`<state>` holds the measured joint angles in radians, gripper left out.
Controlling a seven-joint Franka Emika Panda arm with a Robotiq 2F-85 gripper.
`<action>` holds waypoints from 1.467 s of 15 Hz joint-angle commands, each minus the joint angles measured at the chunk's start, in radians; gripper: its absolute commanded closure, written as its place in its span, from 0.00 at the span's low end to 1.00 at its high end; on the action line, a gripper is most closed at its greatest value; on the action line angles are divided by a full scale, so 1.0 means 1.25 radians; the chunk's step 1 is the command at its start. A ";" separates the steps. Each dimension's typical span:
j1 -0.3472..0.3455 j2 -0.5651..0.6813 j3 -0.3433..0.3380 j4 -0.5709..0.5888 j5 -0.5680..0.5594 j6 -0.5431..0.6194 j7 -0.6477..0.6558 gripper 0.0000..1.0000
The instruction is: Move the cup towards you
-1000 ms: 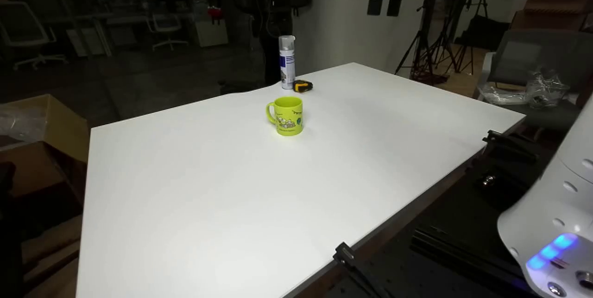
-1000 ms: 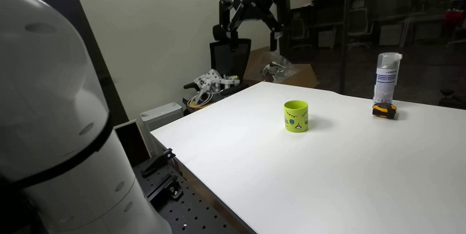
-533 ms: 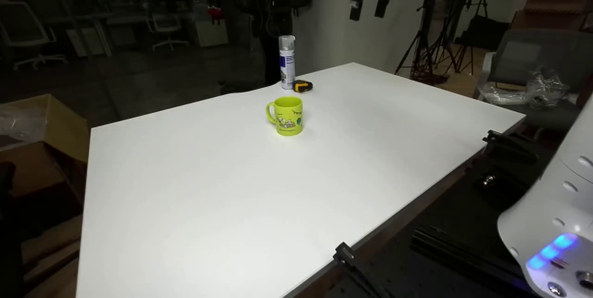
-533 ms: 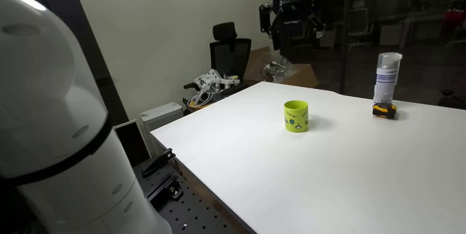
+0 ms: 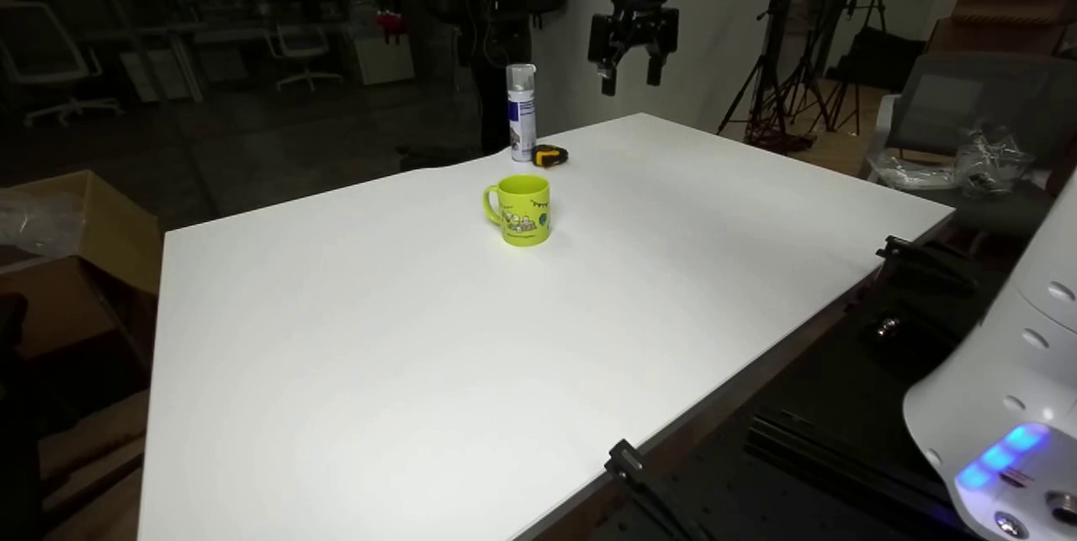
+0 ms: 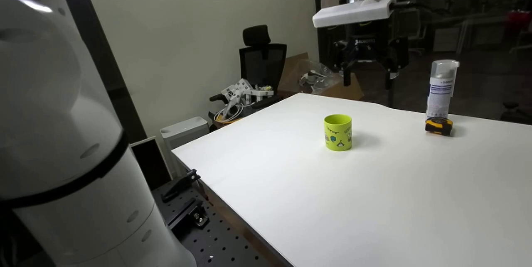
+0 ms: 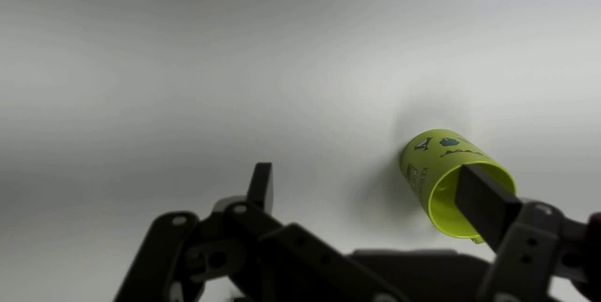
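The cup is a lime-green mug [image 5: 524,211] with printed pictures. It stands upright on the white table [image 5: 379,356] and also shows in an exterior view [image 6: 338,134]. Its handle points left in an exterior view and is mostly hidden elsewhere. My gripper [image 5: 631,81] is open and empty, pointing down, well above the table; it also shows in an exterior view [image 6: 368,82]. In the wrist view the mug [image 7: 425,163] lies below the right finger of the gripper [image 7: 364,175], which covers part of its opening. Nothing is between the fingers.
A white-and-blue spray can [image 5: 522,116] stands near the table's edge, with a black-and-yellow tape measure [image 5: 549,156] beside it. Both also show in an exterior view as the can [image 6: 439,92] and tape measure [image 6: 439,126]. Black clamps [image 5: 627,461] sit at the robot-side table edge.
My gripper has come down and moved sideways, left in an exterior view and right in the opposite-facing exterior view, nearer the spray can. It stays open. The mug has not moved.
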<state>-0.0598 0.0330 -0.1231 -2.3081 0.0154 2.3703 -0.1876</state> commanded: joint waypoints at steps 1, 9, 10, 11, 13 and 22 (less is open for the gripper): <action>-0.012 -0.003 0.010 -0.002 -0.001 -0.002 0.000 0.00; 0.006 0.105 0.048 0.088 -0.004 -0.047 -0.045 0.00; 0.006 0.136 0.056 0.113 -0.004 -0.056 -0.053 0.00; 0.006 0.164 0.063 0.138 -0.005 -0.067 -0.061 0.00; 0.003 0.232 0.072 0.199 -0.023 -0.082 -0.070 0.00; 0.035 0.482 0.104 0.482 -0.131 -0.182 -0.109 0.00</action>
<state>-0.0439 0.5487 -0.0006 -1.8476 -0.0905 2.2076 -0.3197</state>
